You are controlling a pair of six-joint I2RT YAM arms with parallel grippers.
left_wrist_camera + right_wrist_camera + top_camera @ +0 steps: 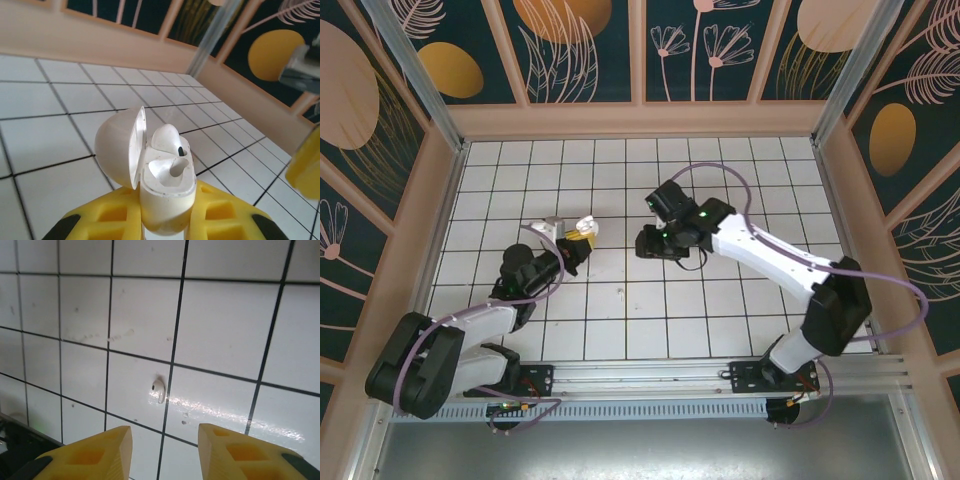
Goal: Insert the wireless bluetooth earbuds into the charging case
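Observation:
The charging case (pixel 167 195) is pale cream and stands upright, pinched between the yellow fingers of my left gripper (pixel 167 212), lid (pixel 117 145) swung open to the left. One earbud (pixel 167 137) sits in the case's far socket; the near socket (pixel 181 169) is empty. From above, the left gripper (pixel 578 240) holds the case (pixel 584 227) left of the table's centre. The second earbud (pixel 158 390) lies on a white tile beside a black grid line. My right gripper (pixel 165 445) hovers over it, open, fingers on either side and short of it, and stands near the table's centre (pixel 655 243).
The white gridded table (pixel 620 310) is fenced by pale wooden walls (pixel 640 120) with dark patterned panels. A yellow shape (pixel 306 170) sits at the right edge of the left wrist view. The two grippers stand about two tiles apart.

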